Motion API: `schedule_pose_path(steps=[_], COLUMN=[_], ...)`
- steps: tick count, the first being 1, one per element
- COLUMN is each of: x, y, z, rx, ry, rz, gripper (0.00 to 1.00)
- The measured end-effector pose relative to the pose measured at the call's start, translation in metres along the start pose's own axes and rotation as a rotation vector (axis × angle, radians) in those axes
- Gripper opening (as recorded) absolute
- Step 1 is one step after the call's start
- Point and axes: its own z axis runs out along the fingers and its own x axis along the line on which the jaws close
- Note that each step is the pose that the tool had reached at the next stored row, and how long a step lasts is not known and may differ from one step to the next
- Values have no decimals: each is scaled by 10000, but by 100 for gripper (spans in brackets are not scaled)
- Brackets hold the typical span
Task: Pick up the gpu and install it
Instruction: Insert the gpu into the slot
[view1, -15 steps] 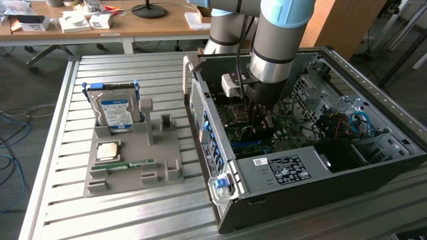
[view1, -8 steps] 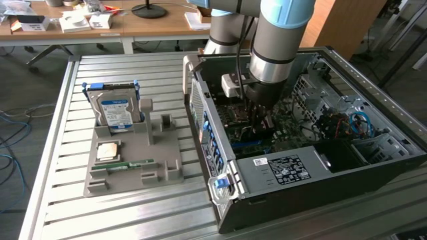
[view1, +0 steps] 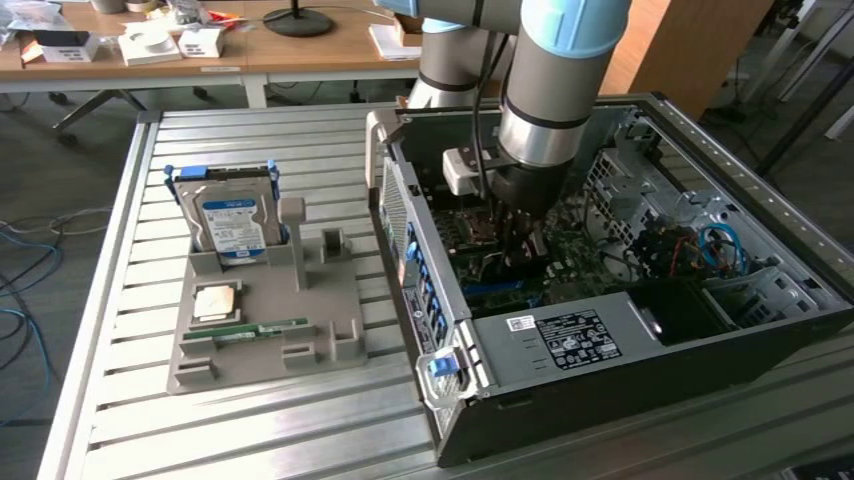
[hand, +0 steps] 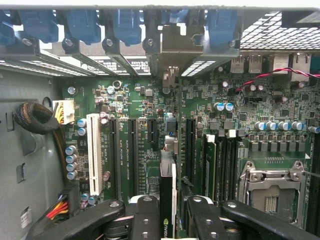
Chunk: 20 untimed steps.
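The gpu shows edge-on as a thin dark card with a green logo, upright over the motherboard's black expansion slots. Its metal bracket end reaches the rear slot openings of the case. My gripper is shut on the card, with one black finger on each side of it. In the exterior view my gripper is lowered inside the open computer case. Whether the card's edge sits in a slot I cannot tell.
Beside the card are a white slot, memory sticks and the CPU socket. On the exterior view's left, a grey holder carries the hard drive, a small chip and a green memory stick.
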Motion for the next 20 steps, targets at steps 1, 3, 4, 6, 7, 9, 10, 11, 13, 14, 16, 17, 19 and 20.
schedule_pose_path(steps=[1,3,4,6,7,9,10,11,13,14,16,17,19,20], x=[0,-1,-1,-1,-1,-1,-1,-1,-1,-1,-1,-1,-1,-1], y=[1,1,1,4,4,4,4,4,5,5,5,5,5,5], z=[1,2,2,10,10,9,9,10,9,10,11,10,10,10], rx=[0,1,1,3,2,1,1,0,-1,0,1,0,0,0], ry=[-1,-1,-1,-6,-4,-2,-1,0,1,-1,-1,-1,-1,-1], rz=[0,2,2,3,3,2,2,1,1,1,1,2,2,2], gripper=[26,26,26,26,26,26,26,26,26,26,26,26,26,26])
